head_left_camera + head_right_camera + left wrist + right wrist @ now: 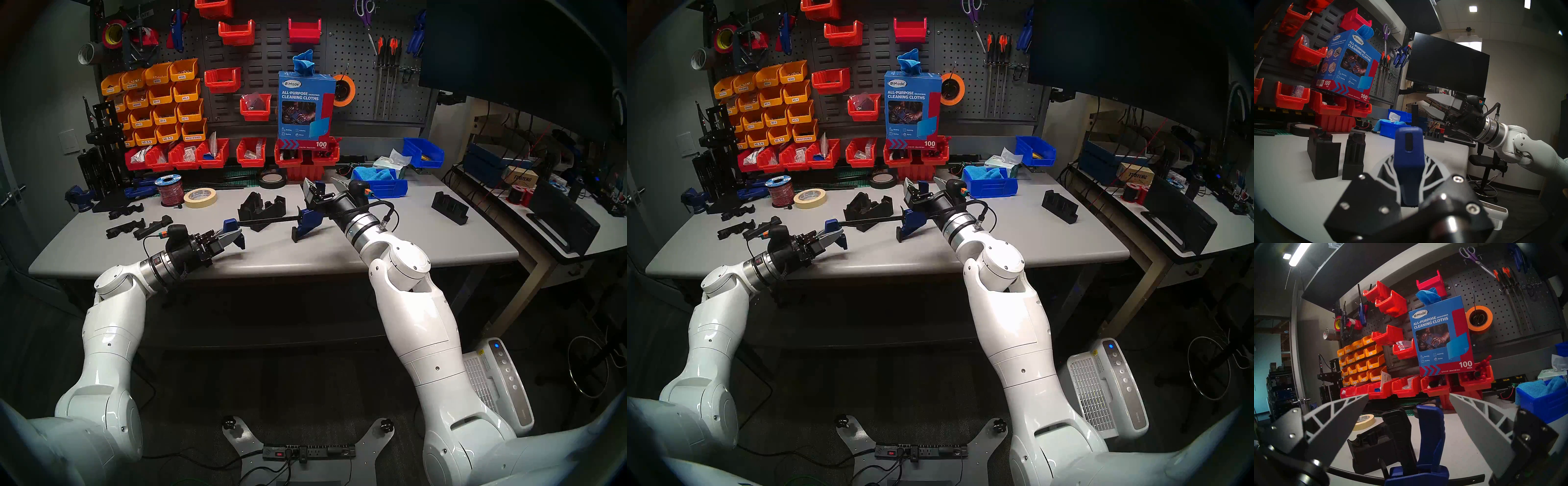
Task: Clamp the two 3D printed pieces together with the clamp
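Two black 3D printed pieces [263,210] are being left standing side by side on the grey worktop [424,237], close together, with a narrow gap showing between them in the left wrist view. The clamp [271,222] is being held up just in front of them, its thin black bar running roughly level across the head view. Its blue fixed jaw is being gripped by the left end effector [234,237], whose grey fingers are being pressed closed around it. The blue sliding body with its black trigger handle is being carried at the bar's other end, the handle pointing up away from the worktop. The right end effector [324,185] is being held open just behind and above that sliding body, its two fingers spread wide and touching nothing; in the right wrist view the blue body and black trigger are being framed between them. A lone black notched block [449,212] is being left well apart toward the right side of the worktop.
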You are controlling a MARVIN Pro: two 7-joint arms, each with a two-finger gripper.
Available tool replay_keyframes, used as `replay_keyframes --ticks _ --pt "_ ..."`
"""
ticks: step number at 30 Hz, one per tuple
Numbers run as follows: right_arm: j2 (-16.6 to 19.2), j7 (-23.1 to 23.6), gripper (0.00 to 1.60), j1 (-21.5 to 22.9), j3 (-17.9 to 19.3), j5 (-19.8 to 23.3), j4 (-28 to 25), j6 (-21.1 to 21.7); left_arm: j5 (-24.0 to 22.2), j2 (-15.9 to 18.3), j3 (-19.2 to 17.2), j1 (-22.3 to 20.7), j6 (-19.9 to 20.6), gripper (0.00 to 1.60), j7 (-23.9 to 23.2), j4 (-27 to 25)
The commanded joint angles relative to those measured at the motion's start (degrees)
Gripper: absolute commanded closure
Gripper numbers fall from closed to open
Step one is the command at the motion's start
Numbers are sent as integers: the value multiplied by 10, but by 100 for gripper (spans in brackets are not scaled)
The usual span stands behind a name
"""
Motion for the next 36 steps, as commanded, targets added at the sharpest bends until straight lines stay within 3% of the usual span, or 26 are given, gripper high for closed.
replay_keyframes --ticks 1,9,29,36 --pt "-5 -2 0 14 1 0 -19 -4 -9 0 -6 -21 1 160 0 -11" --pt "-4 0 0 16 -1 -3 -18 -6 -9 0 -6 -21 1 160 0 -11" --pt "-14 16 0 7 -45 -21 -31 -12 -8 0 -6 -21 1 160 0 -11" --pt "-13 -11 0 4 -56 -62 -29 -38 -8 -1 -6 -21 1 160 -1 -11"
